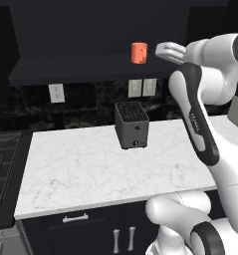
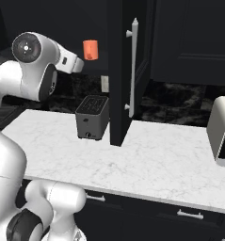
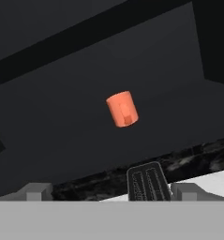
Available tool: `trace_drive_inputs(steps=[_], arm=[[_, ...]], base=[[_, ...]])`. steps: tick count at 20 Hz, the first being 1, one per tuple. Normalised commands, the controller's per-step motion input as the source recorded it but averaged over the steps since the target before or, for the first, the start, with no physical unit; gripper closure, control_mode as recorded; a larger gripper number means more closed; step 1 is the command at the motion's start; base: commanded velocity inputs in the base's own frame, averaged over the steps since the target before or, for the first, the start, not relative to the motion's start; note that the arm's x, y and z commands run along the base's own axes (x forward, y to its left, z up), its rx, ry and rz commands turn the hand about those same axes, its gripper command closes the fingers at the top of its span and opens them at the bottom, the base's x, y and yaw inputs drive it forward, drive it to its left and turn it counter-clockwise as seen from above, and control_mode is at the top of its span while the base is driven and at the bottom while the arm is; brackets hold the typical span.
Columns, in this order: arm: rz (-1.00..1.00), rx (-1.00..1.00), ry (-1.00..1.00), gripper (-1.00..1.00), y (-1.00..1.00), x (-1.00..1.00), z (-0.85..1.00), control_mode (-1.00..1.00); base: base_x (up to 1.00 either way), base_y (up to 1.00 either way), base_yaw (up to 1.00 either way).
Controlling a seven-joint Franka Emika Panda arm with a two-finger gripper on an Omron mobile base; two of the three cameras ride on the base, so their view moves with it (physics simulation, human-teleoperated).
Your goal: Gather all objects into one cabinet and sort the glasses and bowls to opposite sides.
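While the arm reaches up toward the open black upper cabinet (image 2: 118, 70), the gripper (image 1: 166, 50) hangs level with the cabinet's shelf, its two fingers spread wide with nothing between them. In the left base view, going left to right, a stove top (image 1: 3, 164) lies far to the left of the jaws and well below them, then the white marble counter (image 1: 90, 169) stretches under them, bearing a dark toaster (image 1: 132, 124) that stands below the jaws and slightly to their left. The salmon-orange cup (image 1: 139, 53) sits upright on the cabinet shelf well ahead of the fingertips, still some way off. In the hand view the cup (image 3: 122, 108) floats above the gap between the two light grey finger tips (image 3: 34, 191), centred ahead of them, with the toaster's slotted top below. In the right base view the open cabinet door with its long silver bar handle (image 2: 133, 66) stands to the right of the jaws, and a pale appliance (image 2: 221, 132) rests farther right on the counter.
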Motion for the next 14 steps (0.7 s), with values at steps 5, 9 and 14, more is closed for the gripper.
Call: trace_drive_inputs(steps=[5,9,14], arm=[[0.1,0.0,0.04,-1.0,-0.02,0.78,0.0,-1.0],[0.14,0.0,0.1,-1.0,0.0,0.63,0.0,-1.0],[0.15,0.0,0.06,-1.0,-0.1,0.33,0.0,-1.0]], base=[[0.0,0.0,0.0],[0.0,0.0,0.0],[0.0,0.0,0.0]])
